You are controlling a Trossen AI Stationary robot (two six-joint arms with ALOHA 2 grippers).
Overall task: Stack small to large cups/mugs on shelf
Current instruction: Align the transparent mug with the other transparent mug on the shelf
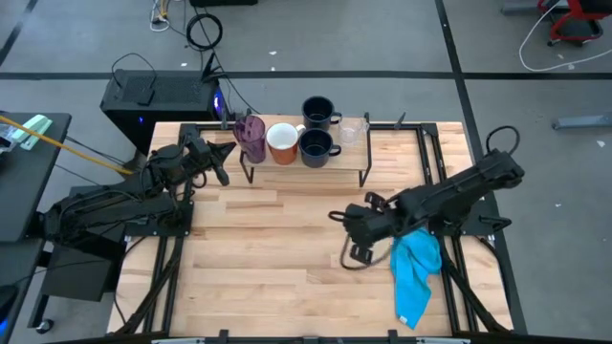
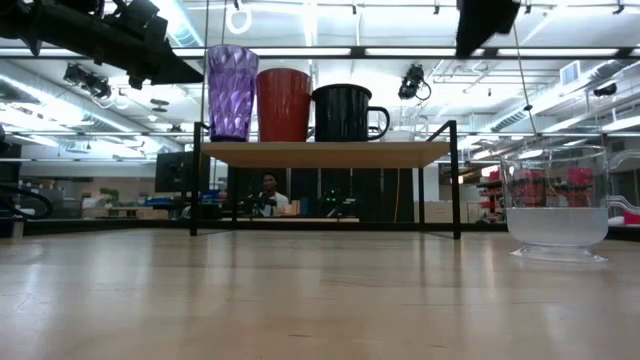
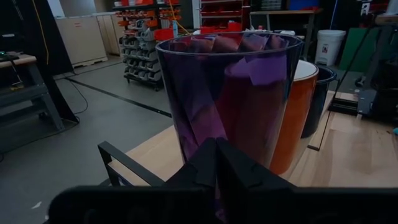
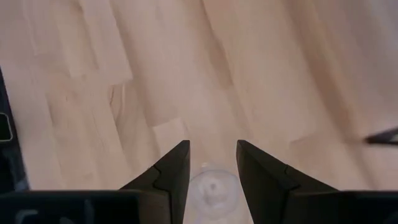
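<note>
Cups crowd the shelf (image 1: 306,170) (purple tumbler (image 1: 252,137) at its left end); the clenched left pincer (image 1: 226,158) sits just beside it. Right pincer (image 4: 211,163), over open table (image 1: 277,248), is above a clear glass (image 4: 211,190), grasp uncertain.

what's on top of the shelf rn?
On the shelf: purple tumbler, white-and-orange mug, two dark mugs, one clear glass. Nothing visibly hidden behind them.
</note>
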